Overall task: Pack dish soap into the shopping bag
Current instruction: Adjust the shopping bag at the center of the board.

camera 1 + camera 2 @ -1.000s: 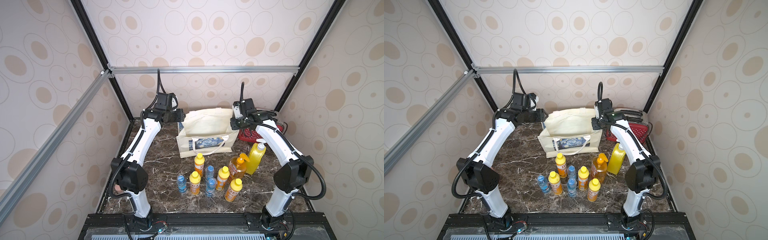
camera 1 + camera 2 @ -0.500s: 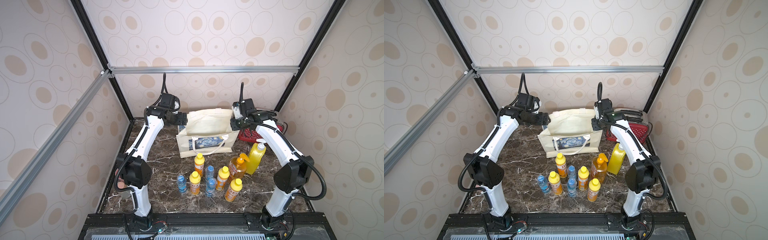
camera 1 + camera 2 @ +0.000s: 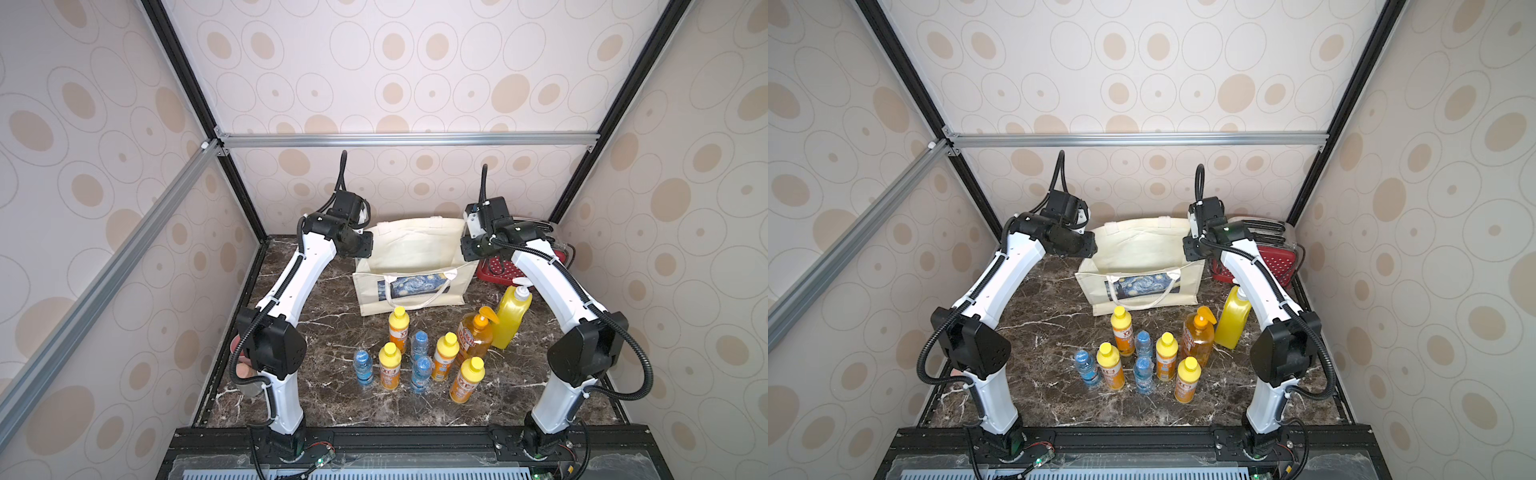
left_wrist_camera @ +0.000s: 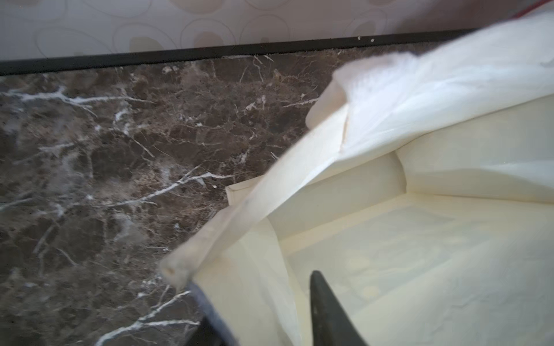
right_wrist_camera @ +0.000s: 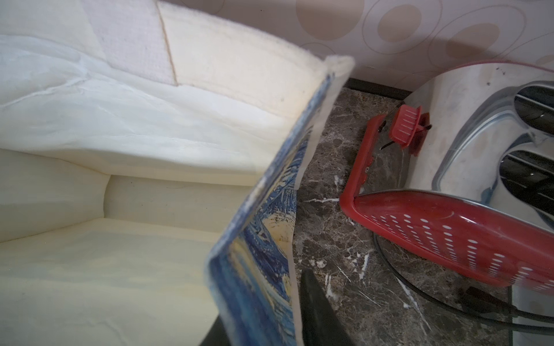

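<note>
Dark veined marble tabletop (image 3: 332, 399) fills the floor of a booth lined with spotted wallpaper (image 3: 415, 62). Nearest the arms' bases, well in front of the shopping bag (image 3: 411, 291), stands the dish soap. Four small orange yellow-capped bottles (image 3: 443, 357) are mixed among blue-capped water bottles (image 3: 363, 368). Closer to the bag's right front corner are the amber pump bottle (image 3: 473, 338) and the big yellow pump bottle (image 3: 509, 318). None is in the bag yet.

By their look, all the soap bottles are rigid, smooth plastic and full, so they are likely weighty and a little slippery. A squeeze across the body or just under the cap should hold better than the pump heads, which may give.

The bag is soft canvas. Its front wall sags lower than its back wall, so the mouth needs holding open.

Both arms stretch forward with elbows raised and wrists bent down over the bag's two ends. The left gripper (image 4: 260, 299) straddles the bag's left side wall and is closing on the cloth. The right gripper (image 5: 257, 302) straddles the printed right side wall, partly open. Just beyond the bag's right side sits the red dotted toaster (image 5: 449, 233).
</note>
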You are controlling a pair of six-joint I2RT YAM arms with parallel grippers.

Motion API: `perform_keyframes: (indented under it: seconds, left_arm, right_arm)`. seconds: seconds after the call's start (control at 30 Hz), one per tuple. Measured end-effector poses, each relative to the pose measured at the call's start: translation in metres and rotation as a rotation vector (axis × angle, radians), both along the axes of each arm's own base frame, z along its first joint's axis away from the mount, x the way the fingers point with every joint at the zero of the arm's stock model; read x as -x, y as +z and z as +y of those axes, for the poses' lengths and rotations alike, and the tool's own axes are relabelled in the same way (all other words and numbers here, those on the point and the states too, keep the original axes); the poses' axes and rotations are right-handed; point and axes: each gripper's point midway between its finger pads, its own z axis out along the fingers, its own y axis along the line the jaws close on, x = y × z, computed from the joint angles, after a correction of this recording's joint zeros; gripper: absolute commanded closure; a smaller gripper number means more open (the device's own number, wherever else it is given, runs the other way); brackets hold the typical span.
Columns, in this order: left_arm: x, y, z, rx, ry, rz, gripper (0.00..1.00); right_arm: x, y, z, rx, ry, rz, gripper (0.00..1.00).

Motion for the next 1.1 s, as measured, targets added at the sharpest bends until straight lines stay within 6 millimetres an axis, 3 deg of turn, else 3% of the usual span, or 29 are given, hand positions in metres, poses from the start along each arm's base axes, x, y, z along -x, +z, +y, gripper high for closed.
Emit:
perform_keyframes:
  seconds: [0.1,0.2,0.37,0.47,0.63,0.77,0.93,1.1]
  left_arm:
    - [-0.001,0.002,0.004,-0.006,0.002,-0.007,0.97]
    - [-0.002,0.005,0.004,0.016,-0.006,-0.015,0.99]
    - [-0.004,0.004,0.006,0.081,-0.019,-0.019,1.00]
    - [-0.007,-0.002,0.005,0.102,-0.024,-0.016,1.00]
    - [-0.010,-0.002,0.004,0.123,-0.026,-0.026,0.98]
    - [-0.011,-0.001,0.003,0.137,-0.027,-0.027,0.98]
    - [-0.012,-0.002,-0.001,0.157,-0.033,-0.029,0.98]
    - [-0.013,-0.002,-0.001,0.172,-0.037,-0.033,0.99]
  right_arm:
    - [0.000,0.000,0.000,0.001,0.001,0.000,0.69]
    - [0.001,0.001,-0.001,0.008,0.003,-0.001,0.67]
    - [0.004,0.015,0.001,0.000,0.025,-0.019,0.47]
    - [0.016,0.035,0.002,-0.027,0.052,-0.045,0.37]
    - [0.065,0.103,-0.008,-0.094,0.064,-0.181,0.31]
    - [0.117,0.138,-0.030,-0.105,0.028,-0.268,0.29]
    - [0.168,0.126,-0.070,-0.027,-0.090,-0.244,0.23]
    - [0.194,0.077,-0.094,0.067,-0.170,-0.120,0.20]
